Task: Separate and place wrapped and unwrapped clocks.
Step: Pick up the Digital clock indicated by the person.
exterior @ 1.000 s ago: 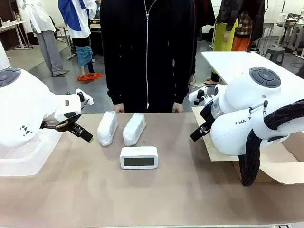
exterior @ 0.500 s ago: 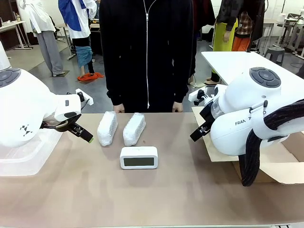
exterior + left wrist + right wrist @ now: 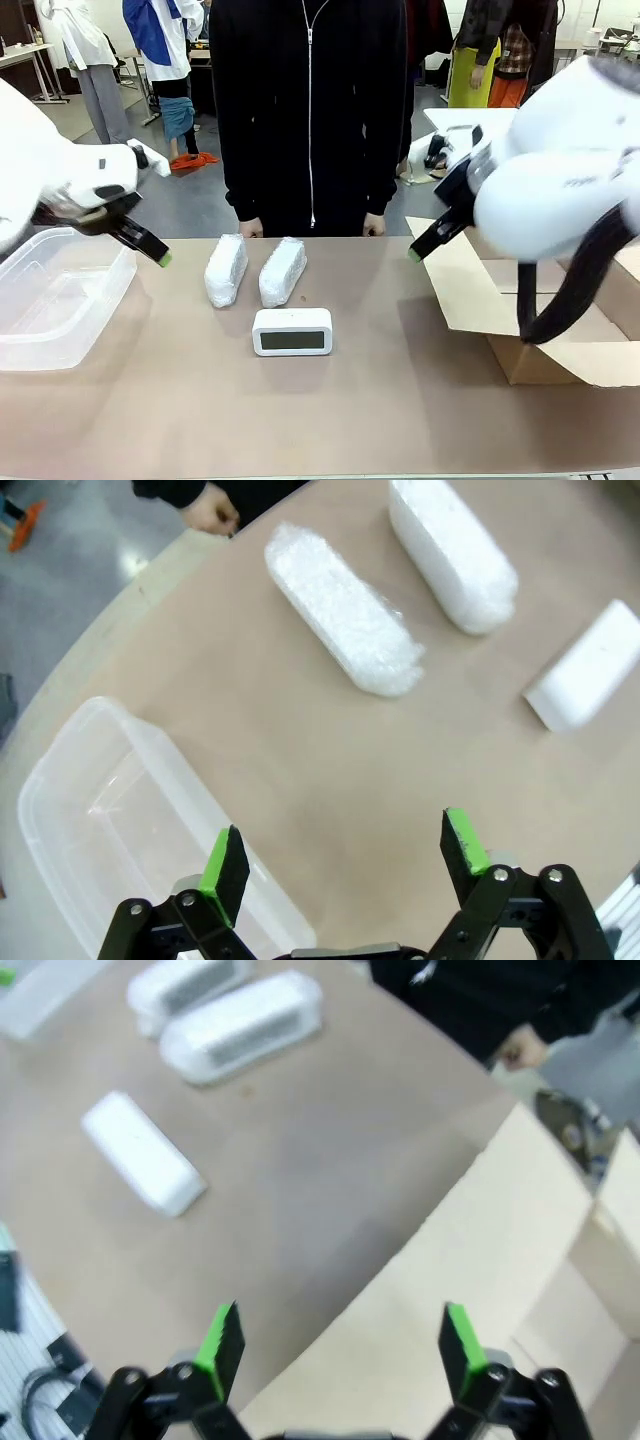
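— Largest of the things to sort?

— Two oblong bundles in white bubble wrap, left bundle (image 3: 225, 270) and right bundle (image 3: 283, 271), side by side and close together, just beyond the bare white rounded-rectangular digital clock (image 3: 291, 331). Probably light, soft outside, hard at the core. Slick film, likely to squash and shift under the pads. Best pinched across the short width, at mid-length.

— And the clock itself?

— Upright on its long edge at mid-table, dark grey-green screen facing the robot. Stiff smooth plastic, probably light, with a screen worth sparing. Best taken gently across its thin depth, near the top edge.

— Grippers?

— Left gripper (image 3: 343, 852), black with green pads, jaws spread wide, nothing between them, hanging over bare table well left of the clock. Right gripper (image 3: 338, 1345) likewise spread and empty, well right of the clock, above a box flap.

— Surroundings?

— Open workshop floor beyond, with a person in a black zipped jacket (image 3: 310, 110) straight behind the clock at the far edge. Flat matte brown table top (image 3: 330, 420), some friction by the look. Open brown cardboard box (image 3: 470, 290) well right of the clock, flap laid toward it. Clear lidless plastic tub (image 3: 118, 285) well left of the clock. Presumably one container per kind, though impossible to tell which for which.
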### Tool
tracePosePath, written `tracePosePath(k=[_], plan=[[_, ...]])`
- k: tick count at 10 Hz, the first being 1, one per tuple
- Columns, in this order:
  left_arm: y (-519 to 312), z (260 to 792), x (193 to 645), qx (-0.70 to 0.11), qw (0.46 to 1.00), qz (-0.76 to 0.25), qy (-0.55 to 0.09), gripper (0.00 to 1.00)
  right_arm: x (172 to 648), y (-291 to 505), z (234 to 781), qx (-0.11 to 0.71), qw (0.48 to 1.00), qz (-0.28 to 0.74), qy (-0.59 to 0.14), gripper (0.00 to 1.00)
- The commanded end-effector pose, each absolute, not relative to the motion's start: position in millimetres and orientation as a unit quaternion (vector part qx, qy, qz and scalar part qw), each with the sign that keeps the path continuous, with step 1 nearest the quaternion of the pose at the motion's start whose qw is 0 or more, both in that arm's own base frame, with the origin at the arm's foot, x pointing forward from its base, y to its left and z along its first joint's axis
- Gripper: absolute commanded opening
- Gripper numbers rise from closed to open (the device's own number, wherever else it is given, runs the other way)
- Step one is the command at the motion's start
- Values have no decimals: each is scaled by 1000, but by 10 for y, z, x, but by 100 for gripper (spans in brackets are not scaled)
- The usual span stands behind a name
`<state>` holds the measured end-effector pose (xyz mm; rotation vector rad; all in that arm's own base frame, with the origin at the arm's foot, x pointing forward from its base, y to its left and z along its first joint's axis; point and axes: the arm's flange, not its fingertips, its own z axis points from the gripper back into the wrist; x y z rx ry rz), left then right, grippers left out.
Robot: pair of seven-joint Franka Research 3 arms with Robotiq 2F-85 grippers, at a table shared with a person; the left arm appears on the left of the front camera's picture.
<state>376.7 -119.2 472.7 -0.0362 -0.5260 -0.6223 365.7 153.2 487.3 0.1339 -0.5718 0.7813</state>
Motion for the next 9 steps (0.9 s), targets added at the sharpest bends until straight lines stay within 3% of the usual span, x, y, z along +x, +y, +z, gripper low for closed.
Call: tracePosePath(k=[1,5,7,9], plan=[[-885,5063,3484,-75,912,-333,-226,100,3585,1234,5093,110,866,424,-240,100],[-479,5191,2926,-197,867,-389,-240,100,3120,766,5218,170,794,499,-302,100],[-499,5122,2817,-215,846,-422,-245,100,2928,733,5184,176,773,498,-352,100],[-490,5110,2852,-217,845,-429,-236,100,2952,751,5140,178,775,494,-351,100]])
